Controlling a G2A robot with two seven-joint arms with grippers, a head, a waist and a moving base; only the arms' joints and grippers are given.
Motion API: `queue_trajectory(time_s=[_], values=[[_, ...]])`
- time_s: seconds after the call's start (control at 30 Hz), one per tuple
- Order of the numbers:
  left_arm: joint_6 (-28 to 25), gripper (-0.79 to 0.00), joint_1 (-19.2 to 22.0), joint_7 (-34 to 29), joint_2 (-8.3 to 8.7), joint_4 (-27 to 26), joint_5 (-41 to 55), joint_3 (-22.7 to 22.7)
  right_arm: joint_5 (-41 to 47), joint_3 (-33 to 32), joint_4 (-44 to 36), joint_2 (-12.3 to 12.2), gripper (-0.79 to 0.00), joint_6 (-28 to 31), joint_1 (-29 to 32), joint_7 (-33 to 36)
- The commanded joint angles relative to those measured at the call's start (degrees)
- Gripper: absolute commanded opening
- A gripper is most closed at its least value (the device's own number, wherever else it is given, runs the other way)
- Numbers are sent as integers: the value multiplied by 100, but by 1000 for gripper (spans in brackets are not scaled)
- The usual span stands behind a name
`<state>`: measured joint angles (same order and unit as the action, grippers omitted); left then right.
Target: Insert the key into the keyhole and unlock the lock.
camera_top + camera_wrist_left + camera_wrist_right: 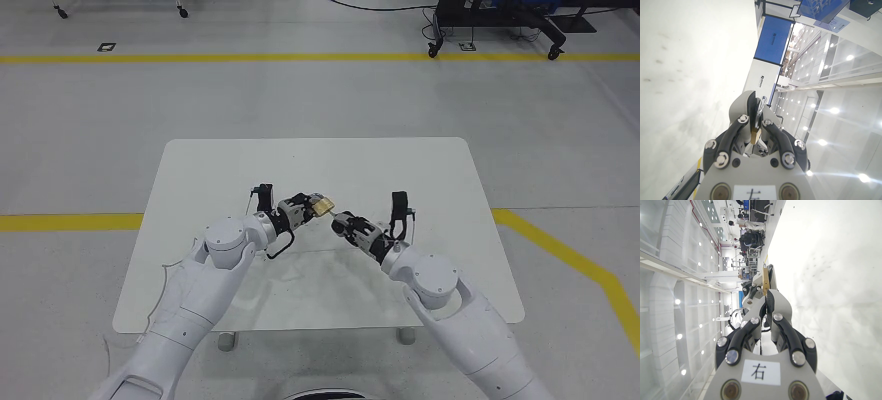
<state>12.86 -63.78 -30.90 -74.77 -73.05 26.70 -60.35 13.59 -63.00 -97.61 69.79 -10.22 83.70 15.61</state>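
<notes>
Over middle of table, left gripper clenched on lock, held in air. Right gripper clenched, tip just beside lock's end; key hidden between pads.

Your risks:
- narrow pinch lets lock twist under push
- slight misalignment jams key

Top view gives arm spacing. Left wrist view shows shackle. Right wrist view shows lock edge-on.

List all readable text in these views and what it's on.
"右": right wrist label.
"左", lower part cut by the frame edge: left wrist label.
Brand wordmark, left unquoted: blue panel, white panel.
Too small to read: small sign.
Top view: none readable.
</notes>
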Motion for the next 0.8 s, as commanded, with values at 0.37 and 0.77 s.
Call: queue_trajectory(time_s=[0.37, 0.77], values=[[-16, -785, 1, -67, -9, -31, -144, 61, -51, 37, 43, 39, -785, -36, -43, -68], [-256, -785, -45, -26, 5, -96, -206, -52, 308, -198, -30, 26, -259, -61, 23, 305]])
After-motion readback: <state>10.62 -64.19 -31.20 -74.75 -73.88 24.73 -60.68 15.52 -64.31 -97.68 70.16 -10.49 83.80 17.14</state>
